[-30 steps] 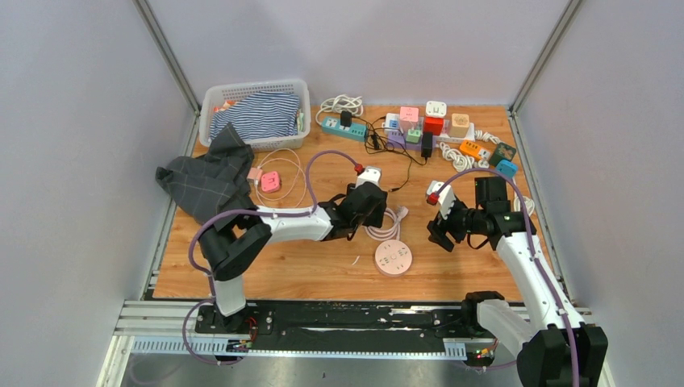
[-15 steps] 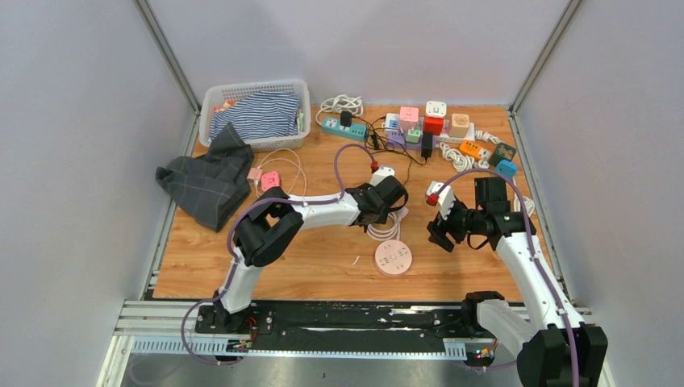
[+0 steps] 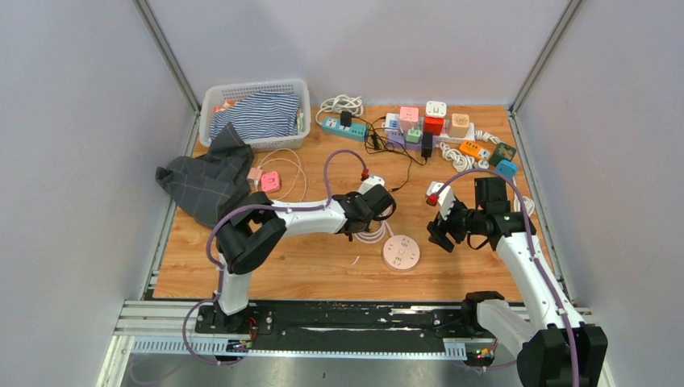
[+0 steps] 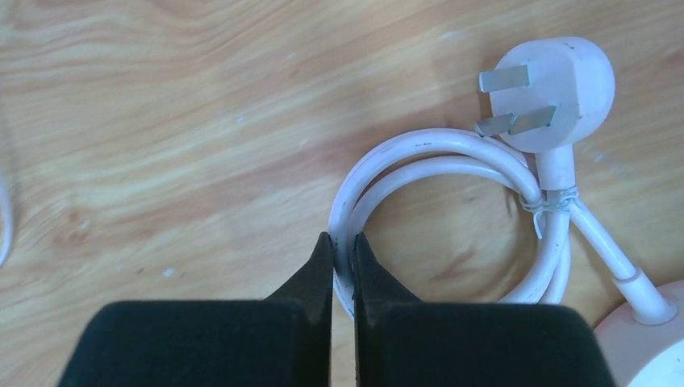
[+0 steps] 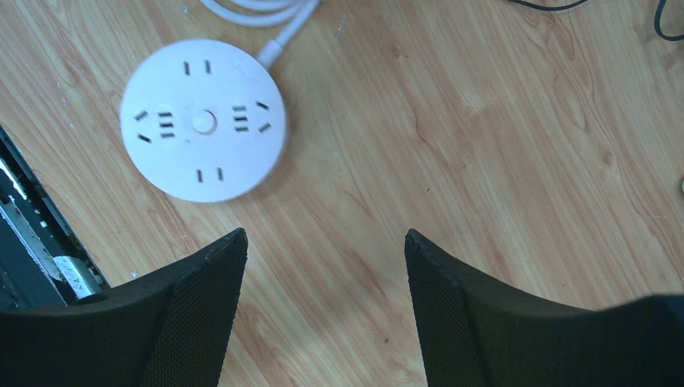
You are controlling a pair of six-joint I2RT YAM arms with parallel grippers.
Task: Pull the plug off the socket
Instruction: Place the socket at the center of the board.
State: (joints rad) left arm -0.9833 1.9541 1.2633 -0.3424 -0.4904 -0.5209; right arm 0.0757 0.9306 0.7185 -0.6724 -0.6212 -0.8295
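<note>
2 tools sit over the counter. My right tool hangs wide open near the round socket, whose slots all look empty. My left tool pinches the white cord coil. Its plug lies bare-pronged on the counter, so I judge the pull done and only setting the cord and socket aside left.

Round pale socket flat, face up, near the counter front edge, white flat-pin plug loose beside its tied, coiled cord
</note>
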